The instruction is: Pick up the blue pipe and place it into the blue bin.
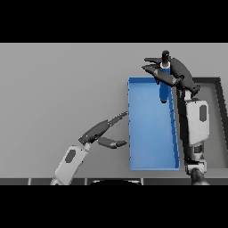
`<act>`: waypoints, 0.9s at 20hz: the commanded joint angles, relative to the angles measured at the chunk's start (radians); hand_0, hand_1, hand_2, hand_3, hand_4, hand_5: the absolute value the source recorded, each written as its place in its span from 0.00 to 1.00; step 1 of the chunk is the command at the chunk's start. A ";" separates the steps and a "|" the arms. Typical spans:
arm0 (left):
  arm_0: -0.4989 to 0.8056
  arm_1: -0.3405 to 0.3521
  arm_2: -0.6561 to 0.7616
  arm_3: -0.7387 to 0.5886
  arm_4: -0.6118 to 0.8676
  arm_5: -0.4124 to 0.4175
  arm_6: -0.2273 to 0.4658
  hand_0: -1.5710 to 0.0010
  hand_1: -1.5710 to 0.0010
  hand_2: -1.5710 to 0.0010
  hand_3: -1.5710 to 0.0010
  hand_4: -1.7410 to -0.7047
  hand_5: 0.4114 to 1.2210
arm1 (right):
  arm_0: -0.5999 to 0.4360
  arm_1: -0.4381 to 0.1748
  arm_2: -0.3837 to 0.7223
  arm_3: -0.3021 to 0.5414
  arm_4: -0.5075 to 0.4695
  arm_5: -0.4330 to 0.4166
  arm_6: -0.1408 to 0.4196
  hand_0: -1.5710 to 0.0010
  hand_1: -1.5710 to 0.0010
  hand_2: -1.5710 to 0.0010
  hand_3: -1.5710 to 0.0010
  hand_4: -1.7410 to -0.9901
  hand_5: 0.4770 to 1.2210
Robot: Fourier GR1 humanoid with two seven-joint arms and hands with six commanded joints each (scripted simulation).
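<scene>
- While it hangs upright over the blue bin (151, 133), the blue pipe (164, 87) is clasped by the right robot hand (171, 71).
- Left robot hand (101, 131) rests open above the bench (62, 89).

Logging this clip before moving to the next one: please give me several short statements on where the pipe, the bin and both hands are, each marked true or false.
1. The right hand has its fingers curled round the blue pipe. True.
2. The blue pipe lies flat on the grey table. False: it is held over the blue bin, near the bin's far right corner.
3. The left hand holds nothing. True: it is open, just left of the bin.
4. The blue bin stands on the robot's left side. False: it is right of centre.
5. A dark tray lies to the right of the bin. True.
</scene>
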 commanded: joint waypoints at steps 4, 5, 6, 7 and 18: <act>0.008 0.013 0.000 -0.018 0.000 -0.003 -0.020 1.00 1.00 1.00 1.00 0.78 0.07 | 0.103 0.000 0.022 0.028 0.075 -0.061 0.004 0.00 0.00 0.00 0.00 0.32 1.00; 0.016 0.015 -0.005 -0.023 -0.004 -0.002 -0.026 1.00 1.00 1.00 1.00 0.78 0.07 | 0.121 -0.005 0.045 0.044 0.083 -0.092 0.004 0.00 0.00 0.00 0.00 0.32 1.00; 0.006 0.013 -0.002 -0.009 -0.015 0.007 -0.015 1.00 1.00 1.00 1.00 0.78 0.07 | 0.136 -0.021 0.060 0.057 0.077 -0.106 0.004 0.00 0.00 0.00 0.00 0.32 1.00; 0.005 0.014 0.002 -0.007 -0.013 0.006 -0.020 1.00 1.00 1.00 1.00 0.78 0.07 | 0.145 -0.036 0.085 0.090 0.053 -0.132 0.004 0.00 0.00 0.00 0.00 0.32 1.00; 0.010 0.007 -0.007 -0.002 -0.026 0.017 -0.050 1.00 1.00 1.00 1.00 0.79 0.10 | 0.107 -0.371 0.670 0.245 -0.513 -0.534 0.004 0.31 0.35 0.37 0.81 0.36 0.90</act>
